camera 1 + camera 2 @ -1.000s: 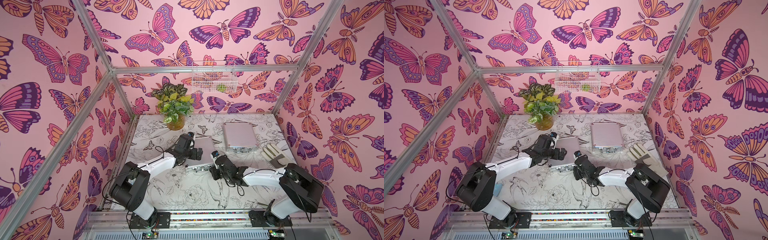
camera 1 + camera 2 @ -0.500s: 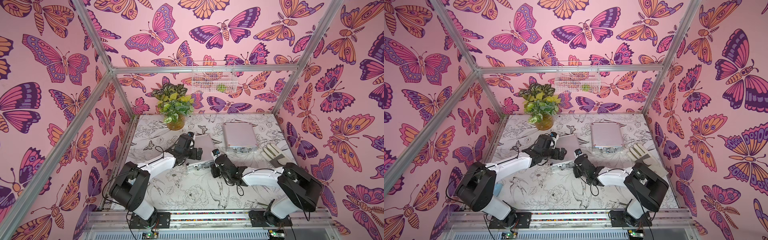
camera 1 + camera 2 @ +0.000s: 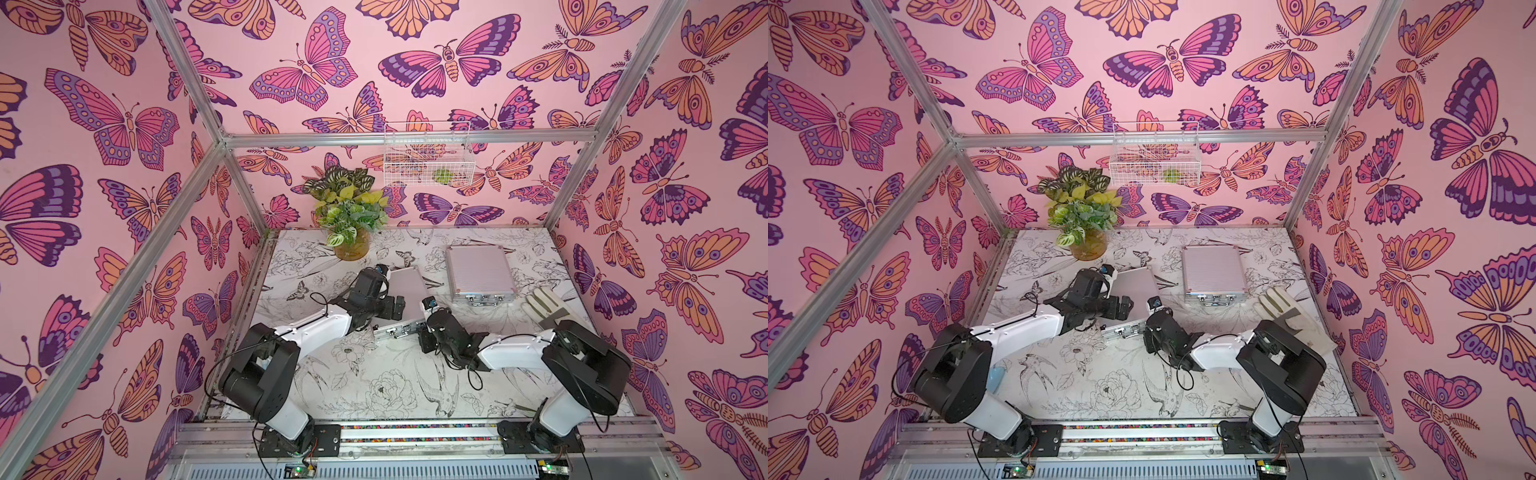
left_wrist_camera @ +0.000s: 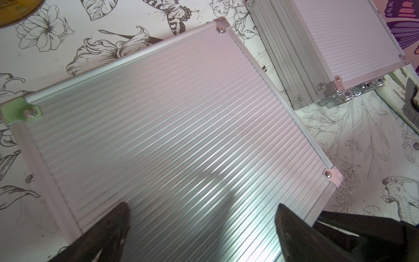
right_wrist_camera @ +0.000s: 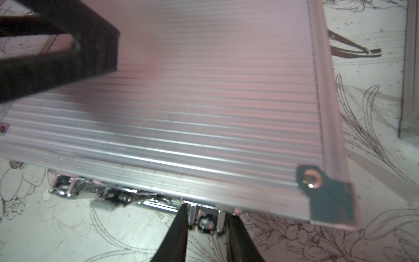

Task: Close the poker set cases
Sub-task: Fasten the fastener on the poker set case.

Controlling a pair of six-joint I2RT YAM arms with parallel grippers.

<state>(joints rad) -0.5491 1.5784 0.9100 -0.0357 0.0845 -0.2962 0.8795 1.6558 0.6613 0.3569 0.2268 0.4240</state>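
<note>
**Poker case** (image 5: pixel 204 102): ribbed aluminium lid with a pink sheen, resting on the surface (image 5: pixel 68 238), which is white with black line-drawn flowers.
**Corner bracket** (image 5: pixel 326 192): dark, with one rivet, at the lid's near right corner.
**Chrome fittings** (image 5: pixel 68 188): along the case's near edge, partly blurred.
**Right pincer** (image 5: pixel 206 213): two dark fingers (image 5: pixel 176 236) narrowly apart, flanking a chrome latch (image 5: pixel 207 223) near that corner; contact unclear.
**Black left-arm part** (image 5: pixel 56 61): over the lid's left side.
**Pale metal edge** (image 5: pixel 410 68): further right, only a sliver in view.

The near case (image 3: pixel 409 286) lies beneath the left gripper (image 4: pixel 201 205), its latched edge just before the right gripper (image 5: pixel 207 211). The far case (image 3: pixel 480 272) lies beyond the right gripper.
</note>
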